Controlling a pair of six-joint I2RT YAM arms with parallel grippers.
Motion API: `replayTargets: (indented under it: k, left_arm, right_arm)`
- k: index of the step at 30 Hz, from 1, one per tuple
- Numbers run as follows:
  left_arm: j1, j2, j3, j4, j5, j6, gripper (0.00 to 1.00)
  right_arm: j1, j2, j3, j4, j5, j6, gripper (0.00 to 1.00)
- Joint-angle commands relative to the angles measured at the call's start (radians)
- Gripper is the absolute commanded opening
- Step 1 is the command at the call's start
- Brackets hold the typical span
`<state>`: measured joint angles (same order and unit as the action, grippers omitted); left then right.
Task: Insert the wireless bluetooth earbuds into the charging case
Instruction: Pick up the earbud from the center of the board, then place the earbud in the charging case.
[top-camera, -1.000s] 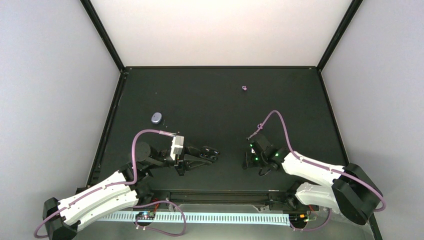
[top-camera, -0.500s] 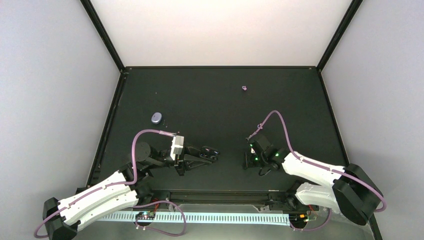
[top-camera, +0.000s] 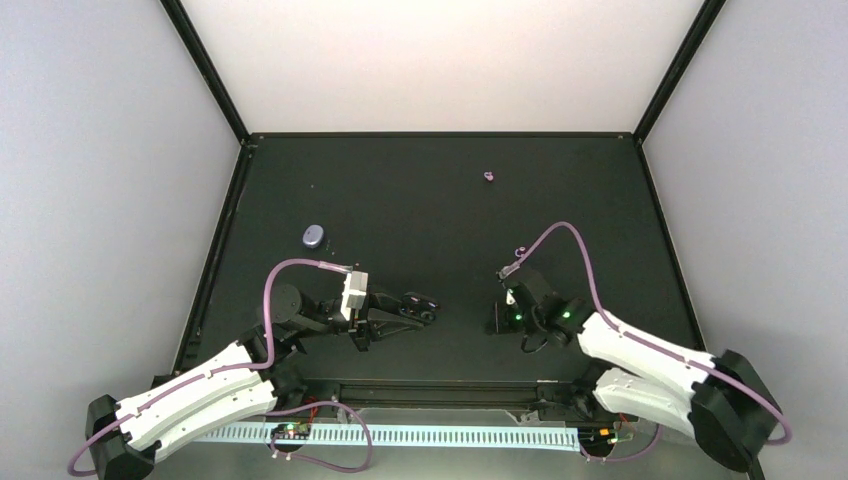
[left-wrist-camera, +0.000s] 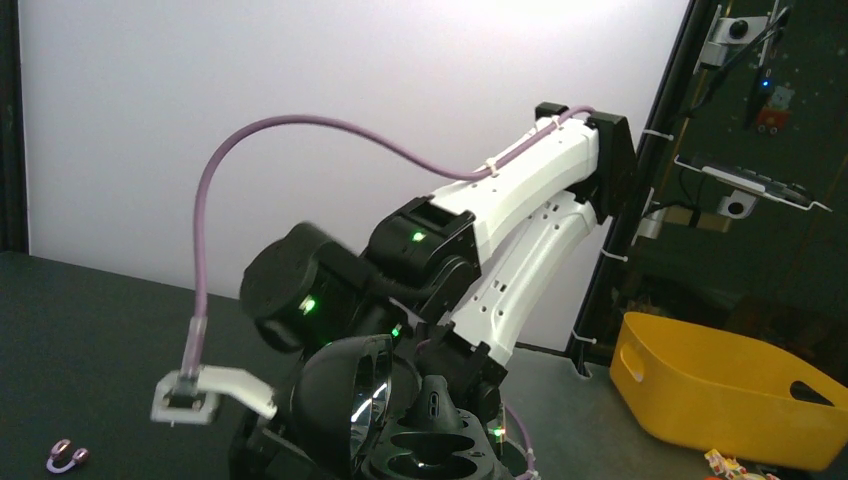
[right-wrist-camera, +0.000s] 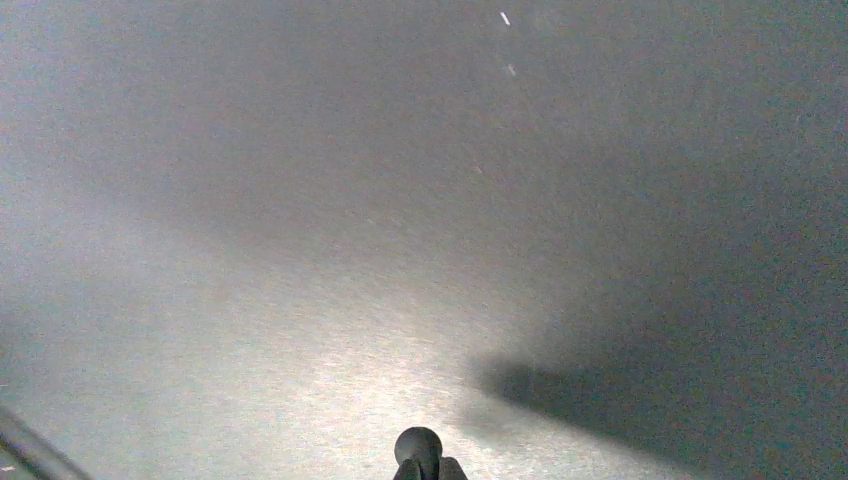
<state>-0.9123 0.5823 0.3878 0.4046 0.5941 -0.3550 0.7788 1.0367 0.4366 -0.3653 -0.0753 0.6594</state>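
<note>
Overhead: charging case shut, on counter, 10 o'clock from left claw, apart. Earbuds a tiny purple speck, 12 o'clock from right claw, well apart; one or two, cannot tell. Left claw grips another charging case, black and open; right claw a small black earbud. Right arm fills left wrist view; yellow bin behind, partly cut off.
</note>
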Motion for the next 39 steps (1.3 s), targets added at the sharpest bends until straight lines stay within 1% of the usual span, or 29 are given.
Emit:
replayTargets:
  k: [1, 5, 9, 15, 17, 21, 26, 39]
  left_arm:
    - [-0.007, -0.007, 0.008, 0.014, -0.002, 0.003, 0.02]
    - [-0.007, -0.008, 0.009, 0.019, 0.005, 0.006, 0.02]
    - [-0.007, -0.006, 0.008, 0.050, 0.021, 0.003, 0.02]
    - [-0.008, 0.003, 0.005, 0.076, 0.051, -0.004, 0.01]
    - [-0.008, 0.007, 0.006, 0.077, 0.061, -0.001, 0.02]
    - [-0.008, 0.023, 0.013, 0.082, 0.086, 0.004, 0.02]
    - [-0.010, 0.039, 0.023, 0.084, 0.114, 0.008, 0.02]
    - [-0.013, 0.050, 0.025, 0.095, 0.153, 0.006, 0.02]
  right_arm:
    - [0.005, -0.160, 0.076, -0.020, 0.003, -0.048, 0.01]
    - [0.010, -0.307, 0.215, -0.060, -0.012, -0.199, 0.01]
    - [0.066, -0.344, 0.382, -0.138, 0.028, -0.332, 0.01]
    - [0.233, -0.322, 0.639, -0.219, 0.059, -0.545, 0.01]
    - [0.305, -0.289, 0.708, -0.253, 0.070, -0.601, 0.01]
    - [0.406, -0.192, 0.836, -0.320, 0.048, -0.664, 0.01]
    - [0.475, -0.101, 0.903, -0.329, 0.022, -0.713, 0.01]
    - [0.536, -0.006, 0.949, -0.346, -0.066, -0.777, 0.01]
